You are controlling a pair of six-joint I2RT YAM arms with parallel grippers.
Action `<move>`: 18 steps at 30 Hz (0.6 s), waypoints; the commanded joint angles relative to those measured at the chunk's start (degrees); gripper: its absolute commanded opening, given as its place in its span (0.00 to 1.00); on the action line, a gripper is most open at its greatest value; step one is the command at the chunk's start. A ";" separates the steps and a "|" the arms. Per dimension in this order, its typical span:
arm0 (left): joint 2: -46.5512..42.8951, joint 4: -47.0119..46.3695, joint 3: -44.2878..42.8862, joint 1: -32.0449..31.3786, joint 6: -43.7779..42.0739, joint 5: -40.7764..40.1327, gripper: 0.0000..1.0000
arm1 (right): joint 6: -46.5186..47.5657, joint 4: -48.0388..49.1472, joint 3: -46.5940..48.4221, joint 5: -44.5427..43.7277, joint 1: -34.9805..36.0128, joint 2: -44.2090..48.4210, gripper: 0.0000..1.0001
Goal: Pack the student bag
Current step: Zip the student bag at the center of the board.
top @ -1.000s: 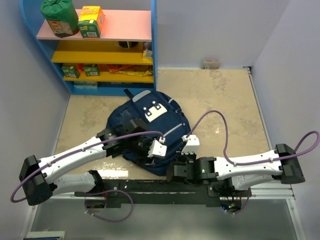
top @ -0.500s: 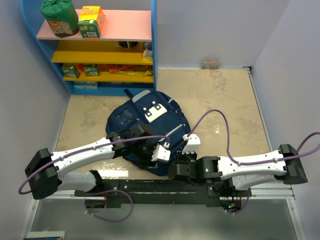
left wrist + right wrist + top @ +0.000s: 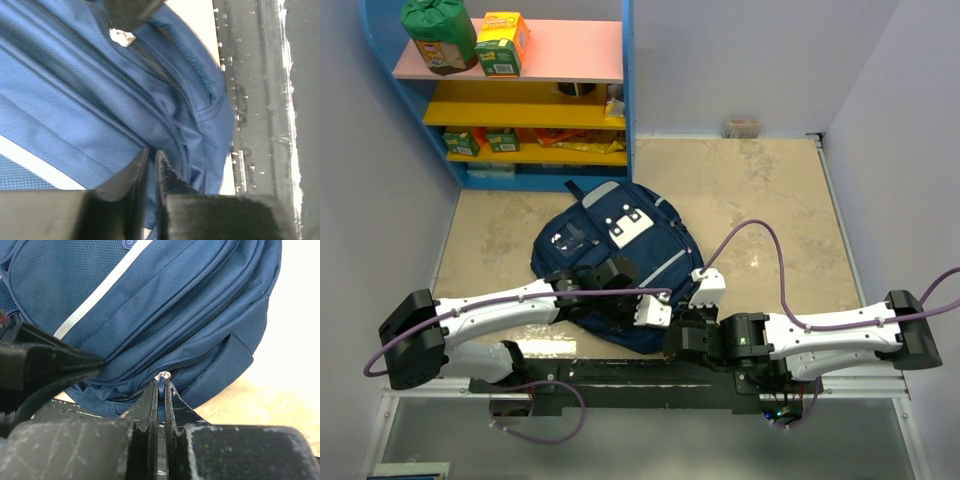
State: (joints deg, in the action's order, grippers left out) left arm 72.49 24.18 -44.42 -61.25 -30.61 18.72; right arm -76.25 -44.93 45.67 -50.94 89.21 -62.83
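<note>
The student bag (image 3: pixel 610 250), navy blue with a white patch and a light stripe, lies flat on the table in front of both arms. My left gripper (image 3: pixel 658 312) is at the bag's near right edge. In the left wrist view its jaws (image 3: pixel 151 162) stand almost together, pinching a fold of the bag's fabric (image 3: pixel 100 100) beside a zip line. My right gripper (image 3: pixel 698 300) is right next to it. In the right wrist view it (image 3: pixel 162 385) is shut on the blue zipper pull (image 3: pixel 162 376) of the bag (image 3: pixel 150 305). The silver slider (image 3: pixel 121 36) also shows in the left wrist view.
A blue shelf unit (image 3: pixel 520 90) with pink and yellow boards stands at the back left, holding a green bag (image 3: pixel 438 35), a carton (image 3: pixel 503 43) and snack packs. A small object (image 3: pixel 742 127) sits by the back wall. The black mounting rail (image 3: pixel 620 375) runs along the near edge.
My left arm has come down at the bag's near edge, beside the right gripper, and its jaws have closed on the fabric. The right gripper has kept its hold on the pull.
</note>
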 commanded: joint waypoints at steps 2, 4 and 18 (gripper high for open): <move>1.08 -0.63 1.18 -0.36 1.08 1.32 0.01 | -0.48 4.41 0.39 -1.62 0.09 0.95 0.00; 0.99 -0.19 0.92 -0.36 0.55 2.72 0.00 | -0.74 4.15 0.12 -1.71 0.17 1.13 0.00; -6.53 5.53 -6.13 -1.93 3.72 15.48 0.43 | -1.10 3.44 1.52 -1.18 0.09 1.66 0.00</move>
State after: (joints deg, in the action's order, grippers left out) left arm 72.23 29.56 -50.96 -61.65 -27.81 30.00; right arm -76.47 -44.42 45.21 -50.22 89.21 -62.81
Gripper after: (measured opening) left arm 0.322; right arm 0.034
